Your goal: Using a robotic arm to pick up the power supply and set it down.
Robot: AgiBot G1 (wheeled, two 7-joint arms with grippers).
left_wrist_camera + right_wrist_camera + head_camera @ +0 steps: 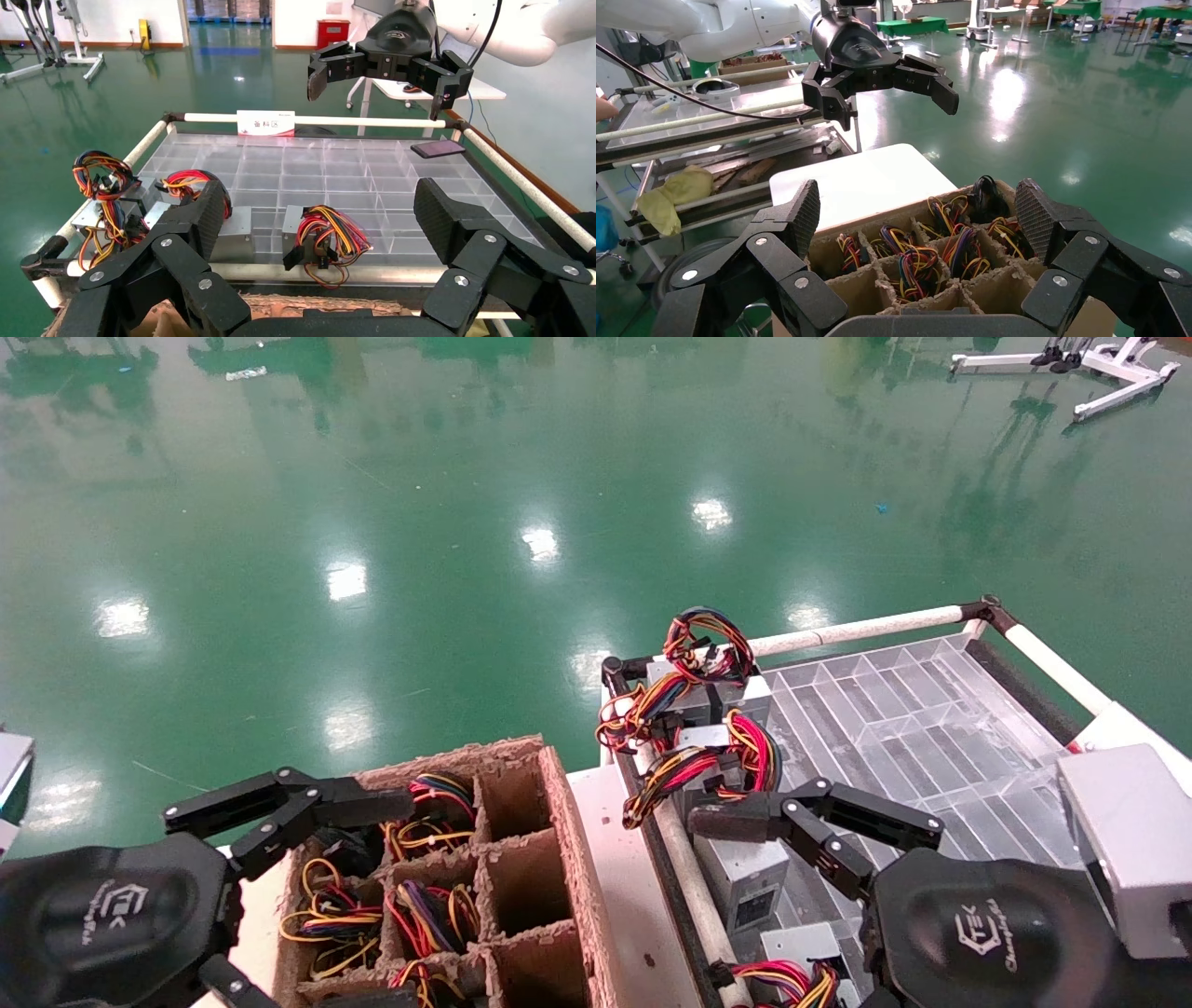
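Note:
Several silver-grey power supplies lie along the clear tray's (917, 710) left rail. One power supply (294, 226) trails a loop of orange, yellow and red wires (330, 235); another box (745, 882) shows a dark label. My right gripper (722, 896) hovers open low beside that row. The left gripper (382, 901) hangs open above a cardboard compartment box (559, 822) holding wire bundles (905, 263). Nothing sits between either gripper's fingers (204, 217).
A white tabletop (863, 179) carries the cardboard box (877, 214). White rails (365, 122) frame the tray, with a label card (266, 123) and a dark slab (437, 148) at its far side. A shelf cart with yellow cloth (673, 196) stands beyond. Green floor surrounds everything.

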